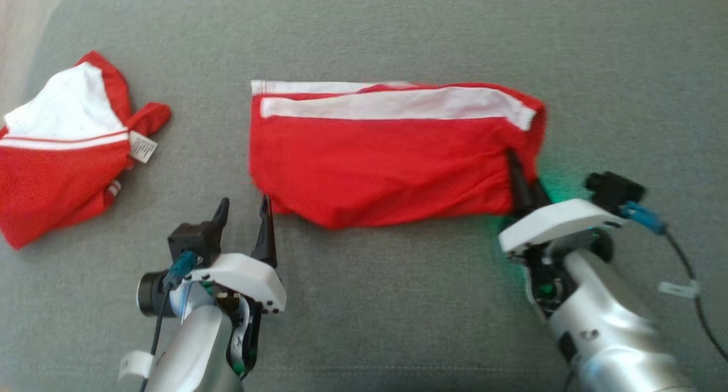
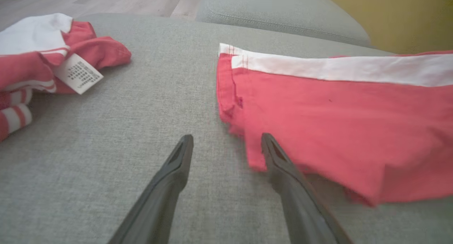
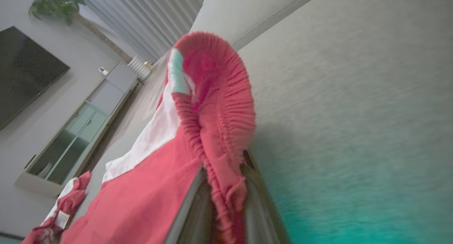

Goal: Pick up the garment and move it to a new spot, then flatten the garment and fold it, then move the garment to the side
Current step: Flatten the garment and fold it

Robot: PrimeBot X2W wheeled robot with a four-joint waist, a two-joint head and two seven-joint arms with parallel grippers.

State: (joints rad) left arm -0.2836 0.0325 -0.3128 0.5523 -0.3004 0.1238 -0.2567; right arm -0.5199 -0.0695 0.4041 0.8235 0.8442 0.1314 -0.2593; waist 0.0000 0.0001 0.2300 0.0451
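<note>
The garment (image 1: 387, 153) is red with a white stripe along its far edge and lies spread in a rough rectangle mid-cushion. My right gripper (image 1: 520, 176) is at its lower right corner. In the right wrist view the gathered red waistband (image 3: 216, 106) is pinched between the two fingers of my right gripper (image 3: 223, 173), with the cloth arching up beyond them. My left gripper (image 1: 243, 207) stands open just off the lower left corner. In the left wrist view my left gripper (image 2: 227, 137) holds nothing, its right finger at the edge of the garment (image 2: 336, 123).
A second red and white garment (image 1: 62, 147) with a white label lies crumpled at the far left, also seen as a heap (image 2: 35, 60). The grey cushion (image 1: 398, 301) stretches bare toward me. Wooden floor (image 1: 17, 16) shows past its far left corner.
</note>
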